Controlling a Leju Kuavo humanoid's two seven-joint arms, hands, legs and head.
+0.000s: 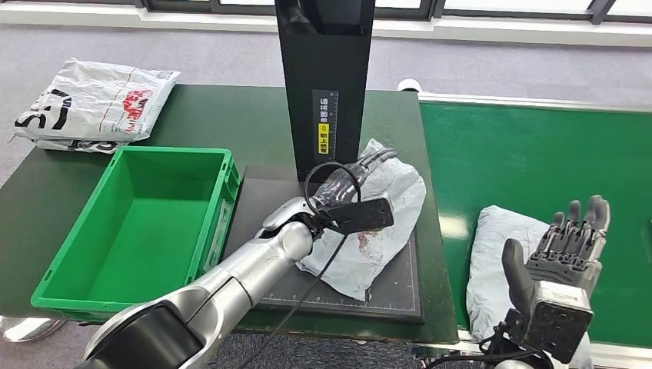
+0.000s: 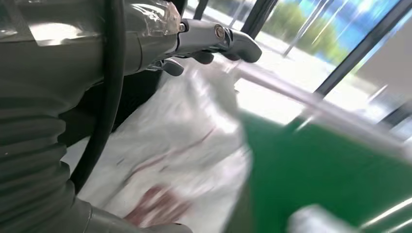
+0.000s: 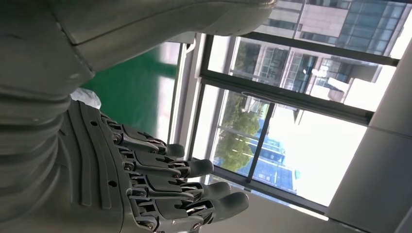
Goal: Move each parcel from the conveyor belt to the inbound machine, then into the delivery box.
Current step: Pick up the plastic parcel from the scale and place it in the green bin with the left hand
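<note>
On the dark green table (image 1: pixel 200 115) sits a green crate (image 1: pixel 138 223).

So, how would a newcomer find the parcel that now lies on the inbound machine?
Find the tall black scanner post on the dark table. At its foot, on the black platform, lies a crumpled grey parcel under the left hand. Unlike the belt's grey parcel, it has a red mark.

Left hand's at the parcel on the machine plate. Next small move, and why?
Probably close the left hand on the grey parcel and lift it toward the green box. The parcel already lies on the black plate under the scanner post, the box sits beside it, and the grip isn't clearly visible yet.
</note>
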